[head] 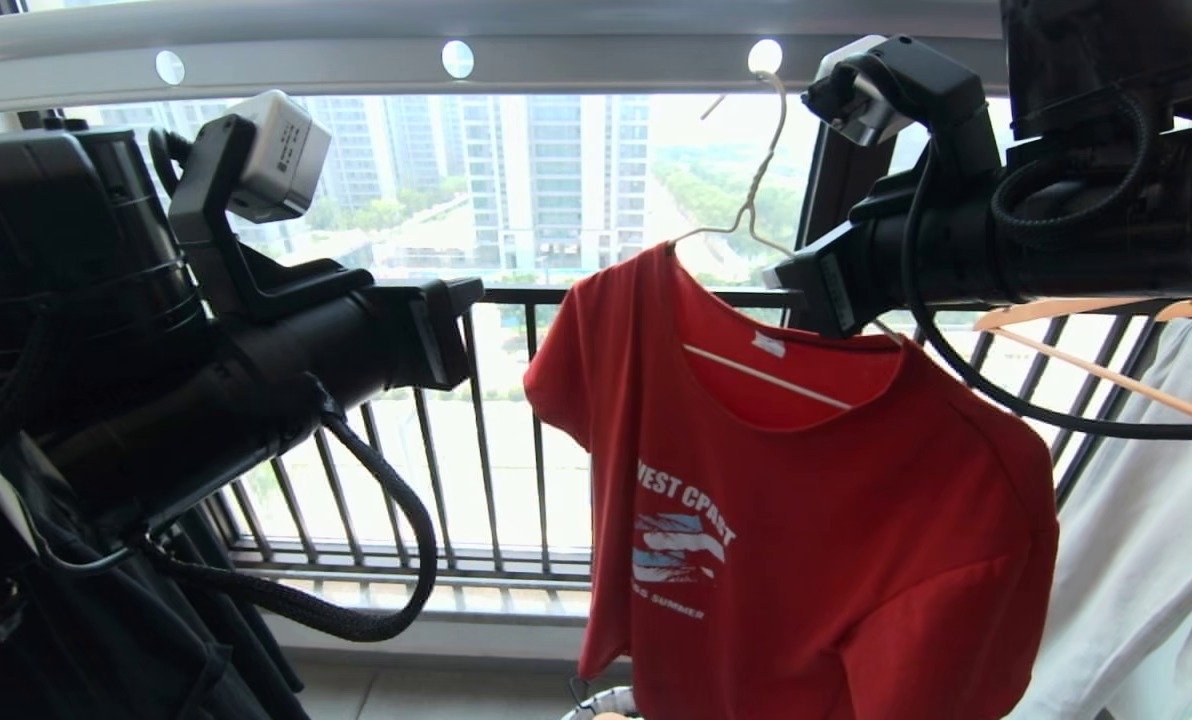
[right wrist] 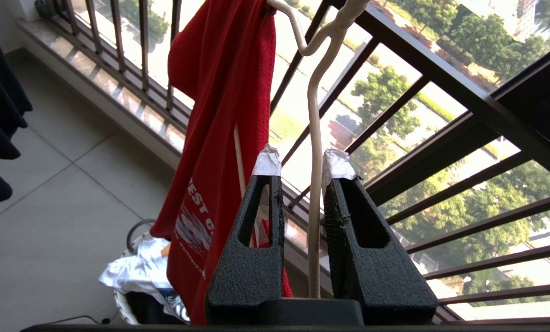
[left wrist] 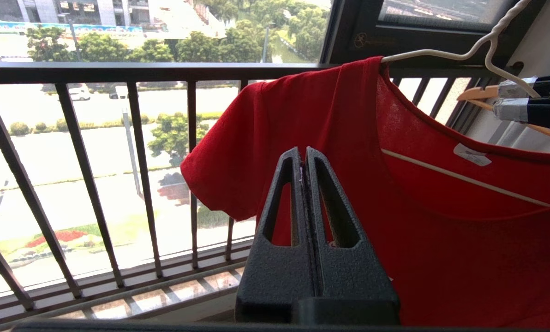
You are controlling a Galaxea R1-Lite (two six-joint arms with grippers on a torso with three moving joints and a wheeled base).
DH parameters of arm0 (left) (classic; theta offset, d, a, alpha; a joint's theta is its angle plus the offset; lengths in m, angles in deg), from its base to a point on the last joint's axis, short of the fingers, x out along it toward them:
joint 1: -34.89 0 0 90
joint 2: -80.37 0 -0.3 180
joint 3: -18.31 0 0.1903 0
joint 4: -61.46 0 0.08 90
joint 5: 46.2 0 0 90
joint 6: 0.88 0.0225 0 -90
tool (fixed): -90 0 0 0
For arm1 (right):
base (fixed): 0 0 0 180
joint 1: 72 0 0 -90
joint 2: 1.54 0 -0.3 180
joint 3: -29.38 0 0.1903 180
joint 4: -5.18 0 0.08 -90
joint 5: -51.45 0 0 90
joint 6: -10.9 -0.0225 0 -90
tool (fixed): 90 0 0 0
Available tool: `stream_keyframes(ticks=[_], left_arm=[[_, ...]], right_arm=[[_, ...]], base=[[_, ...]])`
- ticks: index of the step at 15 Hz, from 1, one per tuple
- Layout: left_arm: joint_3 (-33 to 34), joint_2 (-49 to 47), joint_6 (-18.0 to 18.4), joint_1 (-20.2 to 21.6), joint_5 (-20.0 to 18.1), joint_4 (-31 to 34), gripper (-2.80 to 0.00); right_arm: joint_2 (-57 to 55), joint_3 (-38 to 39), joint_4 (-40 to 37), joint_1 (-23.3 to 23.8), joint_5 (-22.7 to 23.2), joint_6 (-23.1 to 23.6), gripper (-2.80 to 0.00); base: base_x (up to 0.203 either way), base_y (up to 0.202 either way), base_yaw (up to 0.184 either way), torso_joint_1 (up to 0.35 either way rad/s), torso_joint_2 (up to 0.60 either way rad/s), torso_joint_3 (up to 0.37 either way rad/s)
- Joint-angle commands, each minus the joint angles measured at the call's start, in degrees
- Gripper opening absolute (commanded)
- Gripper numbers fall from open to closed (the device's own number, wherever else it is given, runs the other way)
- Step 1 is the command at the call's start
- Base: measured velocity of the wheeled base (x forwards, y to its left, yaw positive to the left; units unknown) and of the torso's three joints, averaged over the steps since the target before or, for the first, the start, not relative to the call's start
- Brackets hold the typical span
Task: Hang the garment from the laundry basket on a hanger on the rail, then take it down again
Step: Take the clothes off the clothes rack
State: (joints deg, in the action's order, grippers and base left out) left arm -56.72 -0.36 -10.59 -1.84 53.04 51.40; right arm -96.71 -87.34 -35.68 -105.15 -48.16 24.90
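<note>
The red T-shirt (head: 806,480) hangs on the cream wire hanger (head: 756,190), whose hook sits in a hole of the grey rail (head: 556,45) near its right end. It looks light and limp, so the stiff, thin, slippery wire is the better place to grip. The right gripper (right wrist: 315,203) reaches down at a slant, its jaws parted with the hanger's wire arm between them. The left gripper (left wrist: 306,193) is clenched on nothing, held level just short of the shirt's left sleeve. The laundry basket (right wrist: 132,276) stands on the floor below.
</note>
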Motion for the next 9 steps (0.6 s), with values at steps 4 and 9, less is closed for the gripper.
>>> stream_keyframes(ticks=[4, 9], left_arm=[[0.6, 3.0, -0.3, 0.4, 0.0, -0.6, -2.8], [2.4, 6.0, -0.3, -0.1, -0.1, 0.0, -2.8]], right_arm=[[3.0, 1.5, -1.0, -0.1, 0.0, 0.2, 0.0], [14.1, 5.5, -4.9, -1.5, -0.1, 0.3, 0.0]], base=[[0.0, 0.0, 0.0, 0.0, 0.0, 0.0], [0.0, 0.0, 0.0, 0.0, 0.0, 0.0]])
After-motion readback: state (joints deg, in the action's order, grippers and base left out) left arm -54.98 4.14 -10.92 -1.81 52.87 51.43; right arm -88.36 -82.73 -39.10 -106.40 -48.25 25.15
